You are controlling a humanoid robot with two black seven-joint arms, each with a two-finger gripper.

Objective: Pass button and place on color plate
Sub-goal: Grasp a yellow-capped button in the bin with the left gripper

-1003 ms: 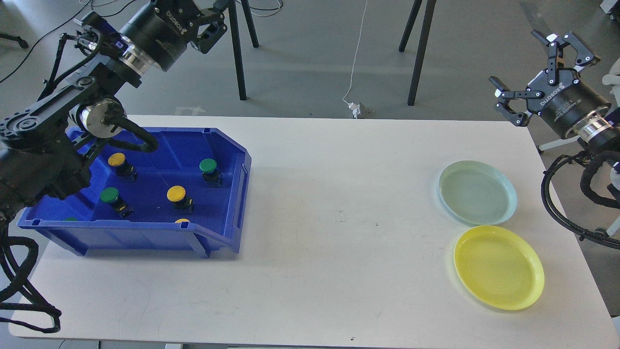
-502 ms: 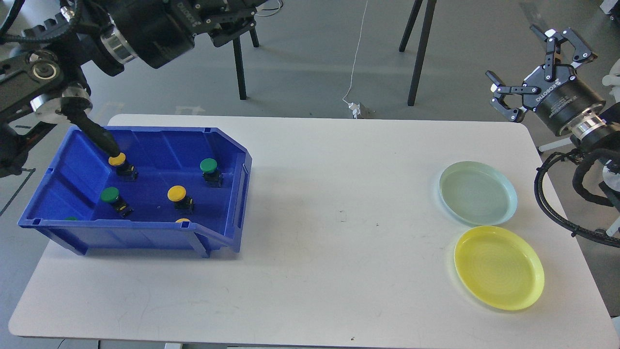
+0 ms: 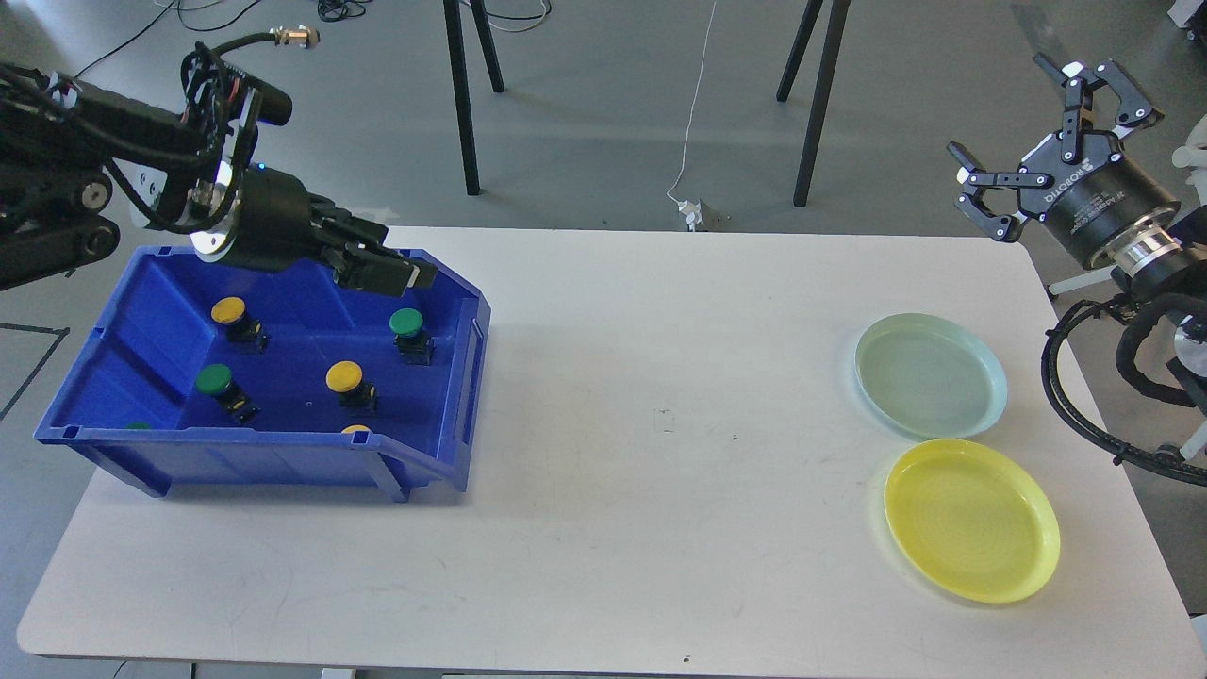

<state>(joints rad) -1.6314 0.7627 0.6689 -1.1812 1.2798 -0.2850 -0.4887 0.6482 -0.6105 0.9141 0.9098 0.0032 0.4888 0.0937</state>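
Several push buttons lie in a blue bin [image 3: 459, 377] at the table's left: yellow-capped ones [image 3: 227, 309] [image 3: 343, 375] and green-capped ones [image 3: 405, 322] [image 3: 213, 379], with two more half hidden behind the front wall. My left gripper [image 3: 401, 269] hangs low over the bin's back right part, just above and left of the green button, open and empty. My right gripper [image 3: 1000, 106] is open and empty, raised beyond the table's far right corner. A pale green plate [image 3: 929, 374] and a yellow plate [image 3: 971, 519] sit at the right.
The white table [image 3: 660, 424] spans the view. Black stand legs [image 3: 816, 104] and a white cable with a plug [image 3: 693, 212] are on the floor behind the table's far edge. My right arm's cable loop [image 3: 1084, 405] hangs off the table's right edge.
My left arm has swung down from high above the back left, bringing its gripper low over the bin's back right part. The right gripper has barely shifted. Buttons and plates have not moved.
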